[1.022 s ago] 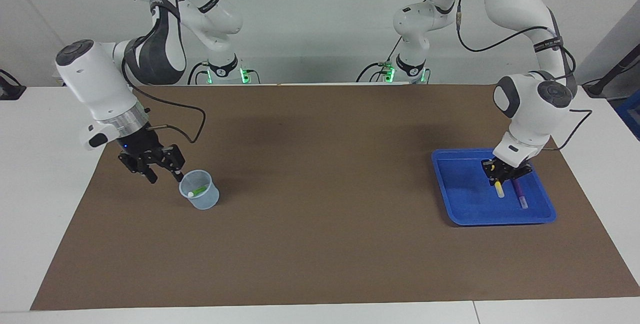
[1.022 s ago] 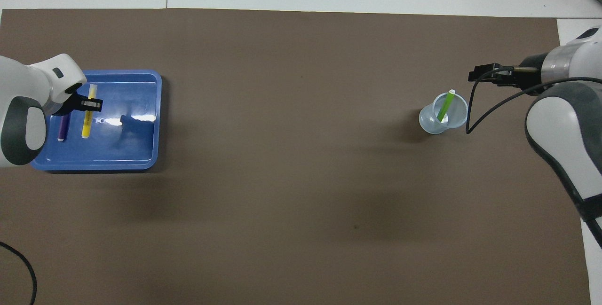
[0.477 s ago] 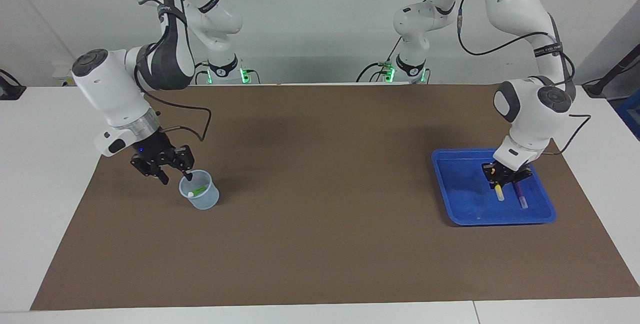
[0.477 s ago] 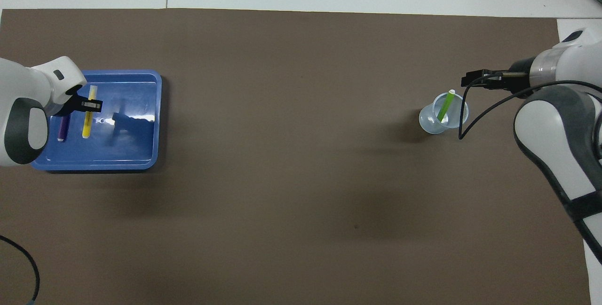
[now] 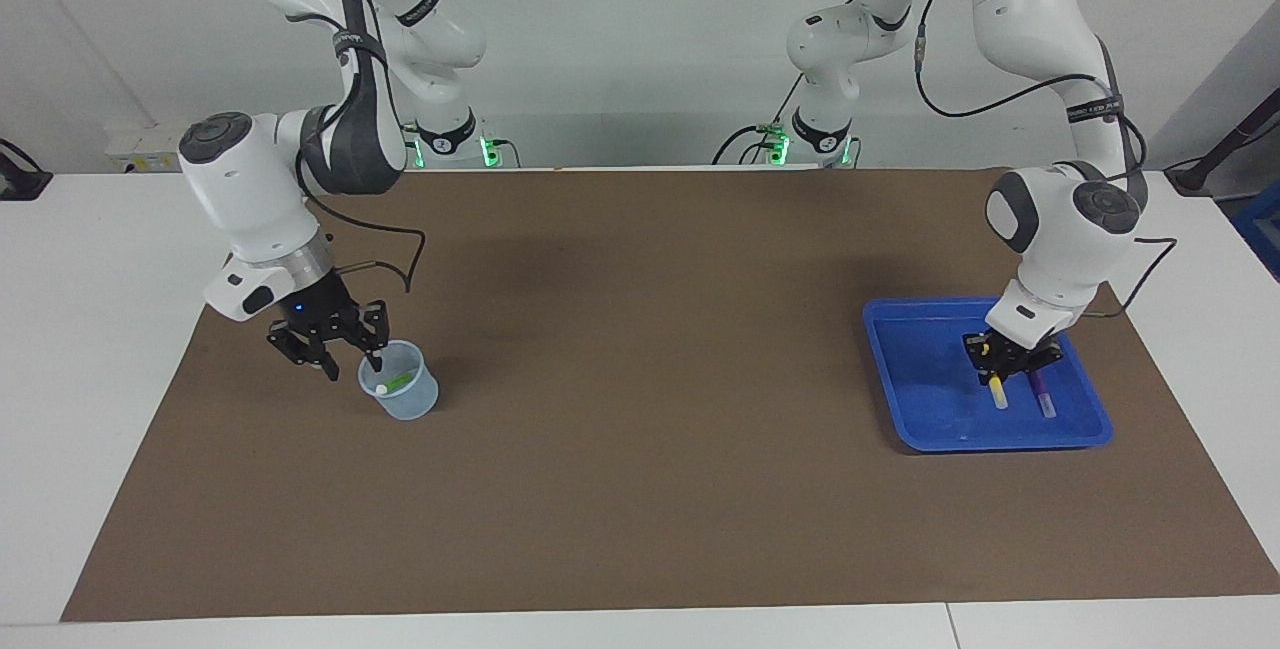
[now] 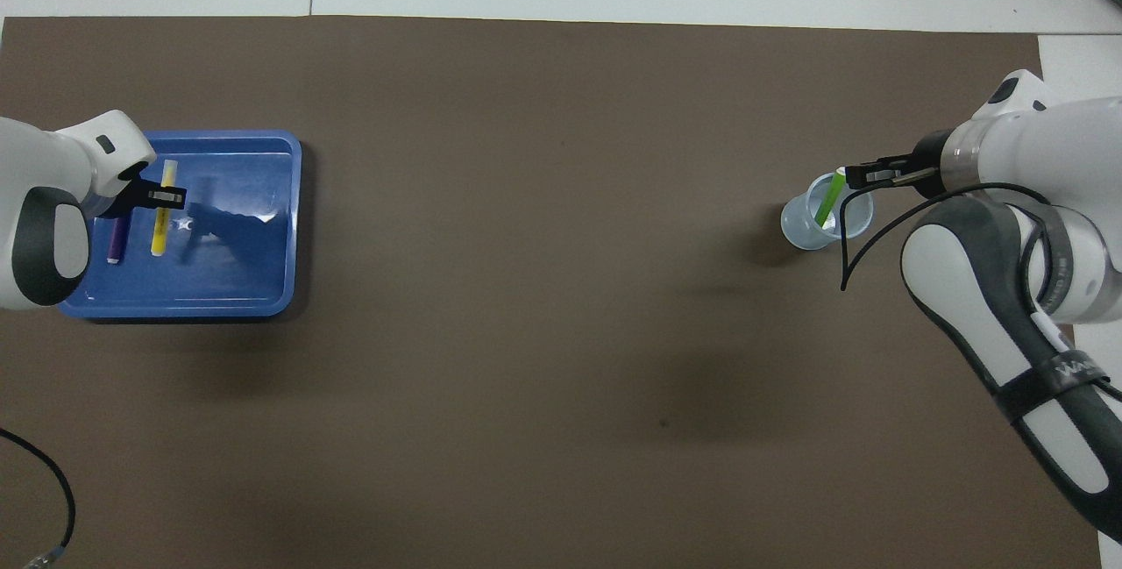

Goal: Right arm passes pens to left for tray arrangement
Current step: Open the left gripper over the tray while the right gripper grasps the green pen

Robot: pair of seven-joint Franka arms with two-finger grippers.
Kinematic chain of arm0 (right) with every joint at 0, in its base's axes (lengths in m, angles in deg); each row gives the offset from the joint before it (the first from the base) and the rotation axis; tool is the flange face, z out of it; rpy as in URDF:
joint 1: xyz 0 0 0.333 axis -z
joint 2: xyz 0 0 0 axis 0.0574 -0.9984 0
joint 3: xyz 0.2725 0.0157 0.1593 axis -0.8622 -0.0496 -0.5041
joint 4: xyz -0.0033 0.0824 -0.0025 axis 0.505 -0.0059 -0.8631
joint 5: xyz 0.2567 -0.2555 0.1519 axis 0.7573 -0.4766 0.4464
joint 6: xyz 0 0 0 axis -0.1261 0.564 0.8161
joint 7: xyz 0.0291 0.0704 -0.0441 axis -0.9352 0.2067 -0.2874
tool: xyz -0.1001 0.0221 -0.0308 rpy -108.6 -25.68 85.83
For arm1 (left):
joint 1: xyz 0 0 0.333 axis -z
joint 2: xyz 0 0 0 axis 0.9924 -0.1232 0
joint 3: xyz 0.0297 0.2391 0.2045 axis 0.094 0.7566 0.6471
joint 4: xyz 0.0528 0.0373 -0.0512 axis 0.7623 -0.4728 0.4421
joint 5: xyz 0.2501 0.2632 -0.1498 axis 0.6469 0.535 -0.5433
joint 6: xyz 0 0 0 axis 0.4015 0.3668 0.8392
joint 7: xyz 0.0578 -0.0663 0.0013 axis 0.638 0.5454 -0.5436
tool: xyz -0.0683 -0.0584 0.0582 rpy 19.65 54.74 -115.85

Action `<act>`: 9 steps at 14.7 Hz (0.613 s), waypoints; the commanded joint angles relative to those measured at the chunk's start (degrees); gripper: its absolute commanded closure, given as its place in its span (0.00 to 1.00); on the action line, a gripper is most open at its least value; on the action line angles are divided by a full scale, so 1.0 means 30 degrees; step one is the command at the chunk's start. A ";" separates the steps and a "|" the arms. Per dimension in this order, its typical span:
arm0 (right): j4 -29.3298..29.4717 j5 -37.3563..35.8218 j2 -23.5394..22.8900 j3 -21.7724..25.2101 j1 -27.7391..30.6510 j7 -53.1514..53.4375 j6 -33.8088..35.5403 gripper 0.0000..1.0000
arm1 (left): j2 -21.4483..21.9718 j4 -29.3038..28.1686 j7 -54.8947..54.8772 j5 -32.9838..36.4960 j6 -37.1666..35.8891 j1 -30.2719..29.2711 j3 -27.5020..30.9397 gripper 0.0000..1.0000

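Your right claw (image 5: pixel 350 361) is hovering over the rim of the translucent cup (image 5: pixel 401 394), fingers spread wide, one fingertip dipping just inside the rim. The green pen (image 5: pixel 397 383) is leaning inside that cup, whitish tip up against the rim on the side farther from the robots; in the overhead view the claw (image 6: pixel 852 174) is sitting right beside that tip, and you cannot tell from either view whether it is touching. Nothing is being gripped there. The cup is standing on the brown mat (image 5: pixel 640 409) covering the desk (image 5: pixel 90 349), toward the right arm's end.

The blue tray (image 5: pixel 925 399) is lying toward the left arm's end of the desk. Your left claw (image 5: pixel 1008 369) is sitting low inside the tray, over the yellow pen (image 5: pixel 998 392); you cannot tell whether its fingers are parted or closed on it. The yellow pen (image 6: pixel 160 218) is low in the tray, with the purple pen (image 5: pixel 1042 396) just beside and parallel to it, on the side toward the tray's outer rim.
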 commanded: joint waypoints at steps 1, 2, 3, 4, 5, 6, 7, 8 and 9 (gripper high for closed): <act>-0.0234 -0.0304 -0.0173 -0.0121 -0.0048 -0.0246 -0.0755 0.47 | -0.0010 -0.0277 -0.0133 0.0399 0.0557 -0.0284 -0.0158 1.00; -0.0234 -0.0304 -0.0261 -0.0121 -0.0048 -0.0246 -0.0959 0.48 | -0.0010 -0.0335 -0.0104 0.0399 0.0528 -0.0284 -0.0158 1.00; -0.0234 -0.0304 -0.0320 -0.0121 -0.0048 -0.0246 -0.1194 0.49 | -0.0010 -0.0394 -0.0104 0.0399 0.0557 -0.0284 -0.0158 1.00; -0.0234 -0.0333 -0.0379 -0.0121 -0.0048 -0.0246 -0.1254 0.49 | 0.0019 -0.0511 -0.0104 0.0399 0.0528 -0.0284 -0.0158 1.00; -0.0205 -0.0333 -0.0437 -0.0121 -0.0048 -0.0246 -0.1254 0.50 | -0.0010 -0.0570 -0.0075 0.0399 0.0528 -0.0284 -0.0158 1.00; -0.0204 -0.0333 -0.0554 -0.0092 -0.0048 -0.0246 -0.1254 0.52 | -0.0010 -0.0686 -0.0074 0.0399 0.0528 -0.0284 -0.0129 1.00; -0.0204 -0.0333 -0.0555 -0.0121 -0.0048 -0.0246 -0.1312 0.53 | -0.0010 -0.0717 -0.0074 0.0399 0.0528 -0.0284 -0.0158 1.00; -0.0204 -0.0333 -0.0555 -0.0121 -0.0048 -0.0246 -0.1371 0.53 | -0.0010 -0.0775 -0.0074 0.0399 0.0557 -0.0284 -0.0129 1.00; -0.0204 -0.0333 -0.0555 -0.0121 -0.0048 -0.0246 -0.1401 0.54 | -0.0010 -0.0863 -0.0045 0.0399 0.0615 -0.0313 -0.0129 1.00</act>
